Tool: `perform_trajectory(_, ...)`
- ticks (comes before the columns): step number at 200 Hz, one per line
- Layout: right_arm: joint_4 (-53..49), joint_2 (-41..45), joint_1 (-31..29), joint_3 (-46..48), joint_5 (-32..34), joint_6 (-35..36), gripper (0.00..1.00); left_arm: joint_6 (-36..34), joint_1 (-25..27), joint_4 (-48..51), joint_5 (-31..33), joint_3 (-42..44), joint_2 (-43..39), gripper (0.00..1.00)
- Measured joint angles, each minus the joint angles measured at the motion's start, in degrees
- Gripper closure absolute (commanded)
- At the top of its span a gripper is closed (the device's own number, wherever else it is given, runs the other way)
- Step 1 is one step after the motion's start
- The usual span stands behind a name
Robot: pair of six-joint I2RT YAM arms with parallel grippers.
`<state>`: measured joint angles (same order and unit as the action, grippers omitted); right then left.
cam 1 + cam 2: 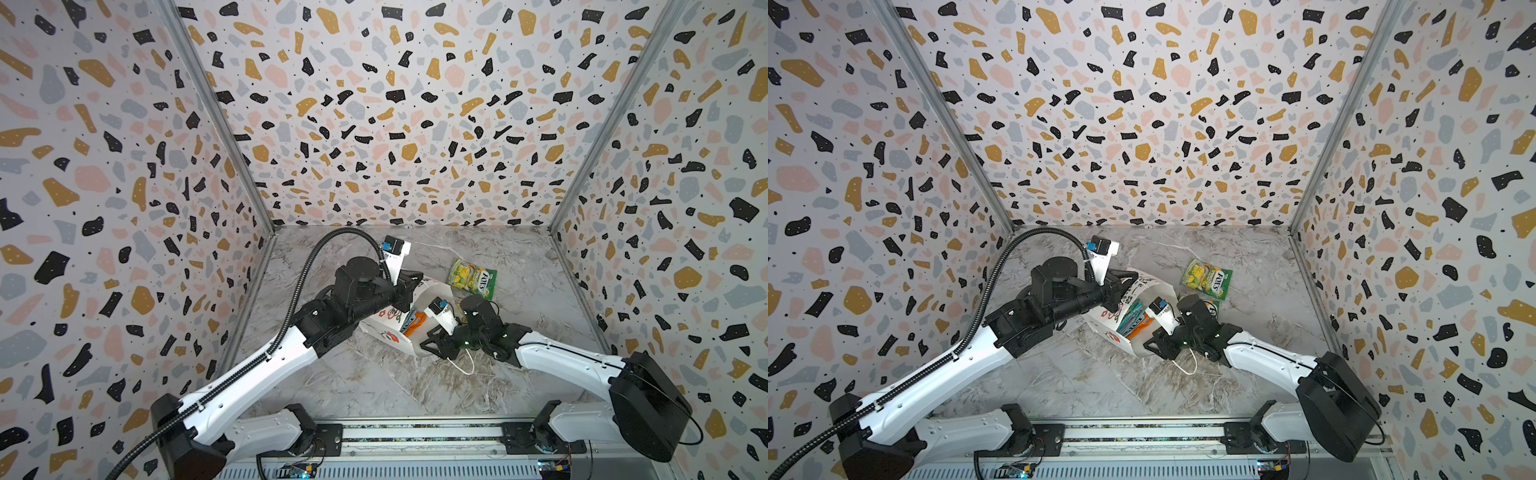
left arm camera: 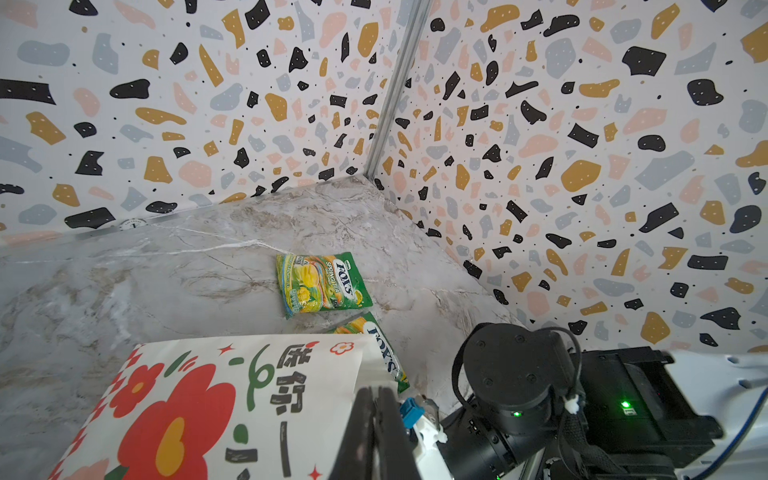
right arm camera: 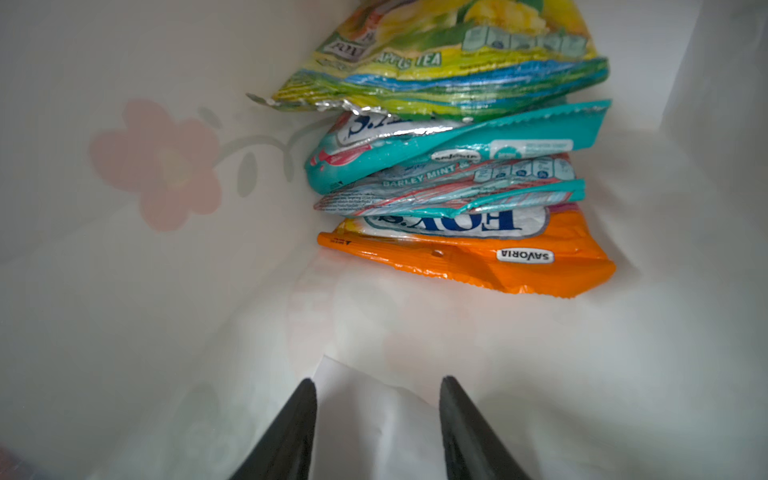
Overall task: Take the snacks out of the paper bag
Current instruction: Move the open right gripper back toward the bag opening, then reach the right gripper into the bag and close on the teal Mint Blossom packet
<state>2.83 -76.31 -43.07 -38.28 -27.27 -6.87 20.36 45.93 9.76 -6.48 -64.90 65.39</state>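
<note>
right pincer [image 3: 376, 419]: jaws apart, empty, inside bag [image 1: 386, 330] mouth
left pincer [image 2: 374, 428]: closed on bag rim
packets [image 3: 457, 166]: four stacked in bag
green packet [image 2: 322, 282]: on counter [image 1: 374, 386]
second green packet [image 2: 384, 353]: partly behind bag

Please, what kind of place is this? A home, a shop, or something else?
Most likely a robot test booth, not a home. Terrazzo-print panels close in a marble-look tabletop on three sides, and a left arm and a right arm are mounted at a metal rail along its front edge.
</note>
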Motion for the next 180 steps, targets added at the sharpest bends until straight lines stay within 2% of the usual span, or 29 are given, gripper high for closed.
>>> perform_trajectory(46,-0.8,-3.5,-0.6,-3.3,3.3,-3.4,0.56,-0.4,0.0,-0.1,-2.2,0.6,0.0,1.0)
perform_trajectory(71,0.5,-3.5,-0.7,-3.5,3.6,-7.8,0.57,-0.7,0.0,-0.4,-2.9,0.9,0.0,1.0)
perform_trajectory(142,17.0,-3.7,-0.7,-1.8,-3.2,-27.9,0.64,-1.3,0.0,-0.8,-4.2,1.2,0.1,1.0)
perform_trajectory(180,27.6,-7.2,-0.9,-1.0,-6.2,-38.8,0.65,-1.3,0.1,-0.9,-5.0,1.2,0.9,1.0)
